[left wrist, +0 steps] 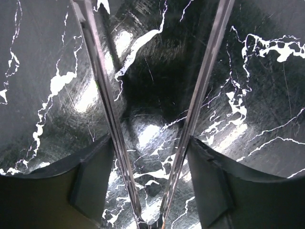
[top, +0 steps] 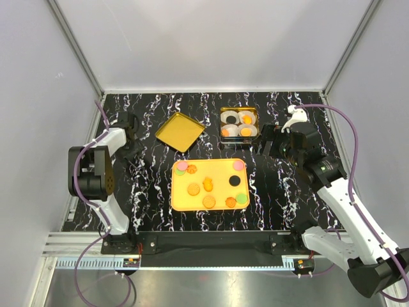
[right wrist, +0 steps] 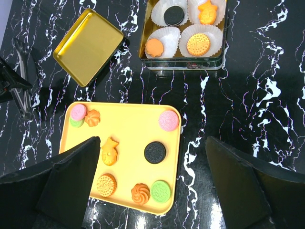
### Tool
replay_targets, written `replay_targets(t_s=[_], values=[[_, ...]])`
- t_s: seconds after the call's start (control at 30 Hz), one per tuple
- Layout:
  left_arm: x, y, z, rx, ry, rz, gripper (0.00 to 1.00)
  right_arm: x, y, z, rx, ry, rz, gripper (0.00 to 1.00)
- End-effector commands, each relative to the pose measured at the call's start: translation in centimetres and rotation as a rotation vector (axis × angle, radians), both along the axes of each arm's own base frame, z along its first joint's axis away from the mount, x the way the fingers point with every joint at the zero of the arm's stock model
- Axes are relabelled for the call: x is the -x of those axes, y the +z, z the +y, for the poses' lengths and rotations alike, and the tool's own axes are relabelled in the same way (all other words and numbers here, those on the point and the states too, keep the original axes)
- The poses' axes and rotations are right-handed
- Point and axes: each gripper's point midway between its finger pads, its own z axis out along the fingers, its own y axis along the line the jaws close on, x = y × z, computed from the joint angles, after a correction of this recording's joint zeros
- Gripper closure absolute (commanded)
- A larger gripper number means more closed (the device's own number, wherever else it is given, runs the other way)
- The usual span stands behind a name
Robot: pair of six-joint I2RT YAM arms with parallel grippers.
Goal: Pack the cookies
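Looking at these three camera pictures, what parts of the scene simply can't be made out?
- Yellow tray: in the right wrist view, the right gripper's dark fingers cover its near left corner.
- Cookie tin: its far edge is cut off by the top of the right wrist view.
- Cookies: too small for shapes in the top view.
- Left gripper: its wrist view shows only metal tongs over marbled table; no cookies appear.

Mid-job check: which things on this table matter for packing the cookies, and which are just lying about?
For the job:
- cookies on the yellow tray
- tin with four paper cups, each already holding a cookie
- gold lid, off the tin
- right gripper, jaws open

Lying about:
- nothing that I can see; the left gripper has metal tongs between its fingers
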Motion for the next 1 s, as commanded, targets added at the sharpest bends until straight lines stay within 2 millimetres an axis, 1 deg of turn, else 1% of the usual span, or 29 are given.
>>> replay_targets(t_s=[0.0, 0.07, 0.17, 0.2, 0.3, 0.4, 0.5, 0.53, 0.6, 0.63, 0.67, 0.73, 0.8, 0.83, 0.87, 0.9, 0.93, 0.97], values=[[-0.6, 1.0, 0.9, -0.032, 0.042, -0.048, 0.33, 0.0, 0.9, 0.3, -0.019, 0.014, -0.034, 0.0], [-0.6, 1.1, 0.8, -0.029, 0.041, -0.049, 0.25, 0.0, 1.0, 0.2, -0.018, 0.01, -0.036, 0.0], [-0.3, 1.0, 0.8, -0.022, 0.04, -0.048, 0.19, -0.1, 0.9, 0.2, -0.014, 0.006, -0.032, 0.0], [-0.2, 0.9, 0.7, -0.02, 0.039, -0.047, 0.15, 0.0, 0.8, 0.2, -0.014, 0.007, -0.031, 0.0], [0.2, 0.9, 0.9, -0.03, 0.04, -0.044, 0.12, 0.0, 1.1, 0.1, -0.014, 0.004, -0.035, 0.0], [0.7, 1.6, 1.3, -0.043, 0.055, -0.05, 0.1, 0.0, 1.0, 0.1, -0.013, 0.004, -0.031, 0.0], [1.0, 3.7, 1.9, -0.064, 0.059, -0.081, 0.1, 0.0, 1.1, 0.1, -0.011, 0.004, -0.028, 0.0], [0.9, 5.0, 1.9, -0.072, 0.056, -0.11, 0.1, -0.1, 1.0, 0.1, -0.009, 0.004, -0.024, 0.0], [1.1, 7.0, 2.4, -0.101, 0.059, -0.137, 0.1, -0.1, 1.2, 0.2, -0.015, 0.003, -0.03, 0.0], [1.2, 8.7, 2.5, -0.106, 0.058, -0.177, 0.1, -0.2, 1.1, 0.3, -0.016, 0.004, -0.023, 0.0], [1.2, 9.6, 2.6, -0.114, 0.055, -0.194, 0.11, -0.2, 1.1, 0.3, -0.02, 0.004, -0.022, 0.0], [0.9, 12.1, 2.5, -0.112, 0.049, -0.259, 0.12, -0.3, 1.1, 0.7, -0.038, 0.007, -0.018, 0.0], [0.2, 13.7, 1.4, -0.066, 0.011, -0.317, 0.14, -0.5, 1.3, 1.2, -0.058, 0.027, -0.019, 0.0], [-0.1, 14.4, 0.6, -0.049, -0.015, -0.339, 0.14, -0.7, 1.0, 1.5, -0.064, 0.029, -0.006, 0.0], [-0.5, 14.8, -0.2, -0.024, -0.039, -0.35, 0.14, -0.7, 1.1, 1.7, -0.069, 0.035, -0.003, 0.0], [-0.9, 15.7, -0.9, -0.016, -0.056, -0.369, 0.15, -1.0, 1.4, 1.8, -0.068, 0.038, -0.006, 0.0], [-1.3, 15.8, -2.4, -0.005, -0.093, -0.372, 0.15, -1.3, 1.3, 2.0, -0.065, 0.037, 0.001, 0.0], [-1.7, 16.0, -3.3, 0.02, -0.102, -0.386, 0.16, -1.6, 1.3, 2.1, -0.066, 0.035, 0.001, 0.0]])
